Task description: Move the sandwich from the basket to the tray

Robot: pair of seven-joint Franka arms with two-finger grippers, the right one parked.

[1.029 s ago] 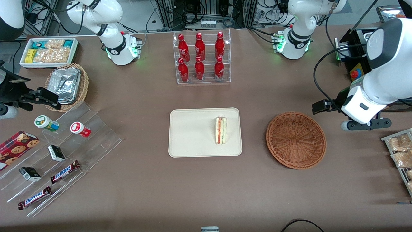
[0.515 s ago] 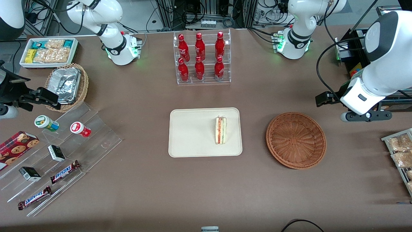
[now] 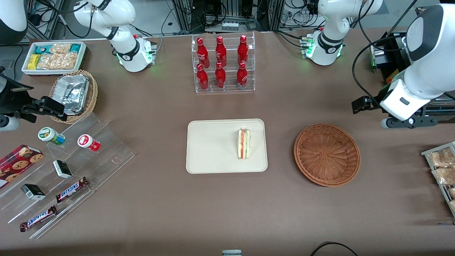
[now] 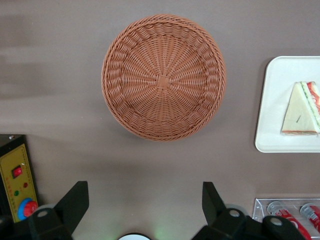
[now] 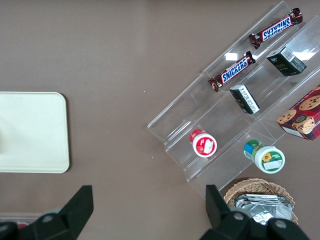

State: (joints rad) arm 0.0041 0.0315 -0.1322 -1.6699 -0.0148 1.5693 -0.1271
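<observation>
Nearest the front camera, the basket (image 3: 327, 154) is seen to hold nothing, its woven floor bare in the left wrist view (image 4: 163, 77). Beside it, toward the parked arm's end of the desk (image 3: 227, 206), the tray (image 3: 209, 156) carries the sandwich (image 3: 244, 143), which lies on its side near the tray edge closest to the basket, wholly within the rim; the pale bread face and layered filling are also shown from the wrist (image 4: 301, 108). The transfer is therefore judged complete.

Farther from the camera than the basket, and raised well above the desk at the working arm's end, the pincer (image 3: 368, 106) is found; from the wrist camera (image 4: 145, 205) its two fingers are seen spread wide apart with nothing between them, so it is released. In the front view the fingertips themselves are probably partly masked by the wrist body.

What is judged to remain is a clean retreat. It would be done well if the arm were lifted clear with the fingers left parted, kept away from the bottle rack (image 3: 223, 64) and control box (image 4: 19, 182), and the sandwich left undisturbed.
</observation>
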